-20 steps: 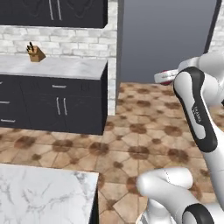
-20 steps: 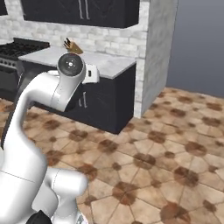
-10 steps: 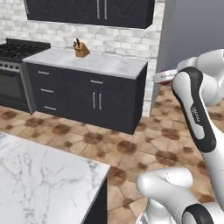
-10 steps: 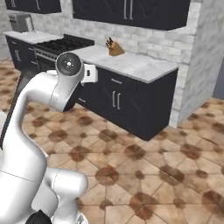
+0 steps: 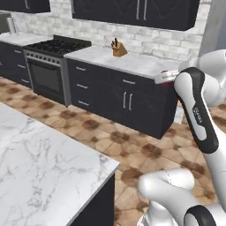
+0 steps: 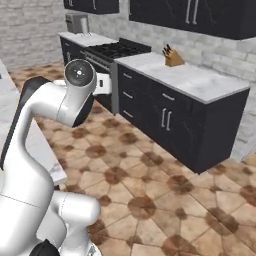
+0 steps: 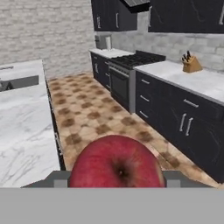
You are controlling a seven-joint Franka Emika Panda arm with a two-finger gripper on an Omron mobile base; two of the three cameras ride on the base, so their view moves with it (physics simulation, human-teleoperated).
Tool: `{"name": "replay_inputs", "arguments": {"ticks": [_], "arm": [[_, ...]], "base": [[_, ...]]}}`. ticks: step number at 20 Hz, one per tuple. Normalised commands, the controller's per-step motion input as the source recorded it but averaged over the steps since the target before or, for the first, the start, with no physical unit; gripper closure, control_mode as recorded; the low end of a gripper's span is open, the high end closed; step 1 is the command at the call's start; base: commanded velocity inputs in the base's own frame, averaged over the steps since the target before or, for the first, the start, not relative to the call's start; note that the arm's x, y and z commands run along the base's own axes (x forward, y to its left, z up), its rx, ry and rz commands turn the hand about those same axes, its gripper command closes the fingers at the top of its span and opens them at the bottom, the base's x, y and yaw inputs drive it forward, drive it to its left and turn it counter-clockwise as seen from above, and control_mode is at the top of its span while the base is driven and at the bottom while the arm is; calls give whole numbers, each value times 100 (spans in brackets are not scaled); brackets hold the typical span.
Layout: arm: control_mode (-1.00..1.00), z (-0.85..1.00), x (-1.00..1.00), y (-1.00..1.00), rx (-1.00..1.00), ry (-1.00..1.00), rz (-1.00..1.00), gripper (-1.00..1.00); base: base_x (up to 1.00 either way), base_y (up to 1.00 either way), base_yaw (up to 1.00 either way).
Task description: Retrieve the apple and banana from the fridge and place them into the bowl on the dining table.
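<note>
**Marble table at left, apple in the claw**

Marble dining table [image 5: 42,163] fills the lower-left of the left base view; its corner points at the tiled floor [image 5: 128,145]. Dark cabinets [image 6: 175,120] carry a grey counter [image 6: 195,80]; stove [image 5: 57,46] at its left end, knife block [image 6: 172,57] near the back edge. Gripper [image 7: 116,183] is pinched on the apple [image 7: 116,164].
</note>
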Motion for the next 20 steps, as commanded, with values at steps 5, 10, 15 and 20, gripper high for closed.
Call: {"name": "replay_inputs", "arguments": {"ticks": [5,10,15,20], "arm": [[100,0,0,0,0,0,0,100],[100,0,0,0,0,0,0,100],[100,0,0,0,0,0,0,100],[100,0,0,0,0,0,0,100]], "base": [[2,-20,44],[-12,5,43],[-32,40,42],[-25,93,32]]}}
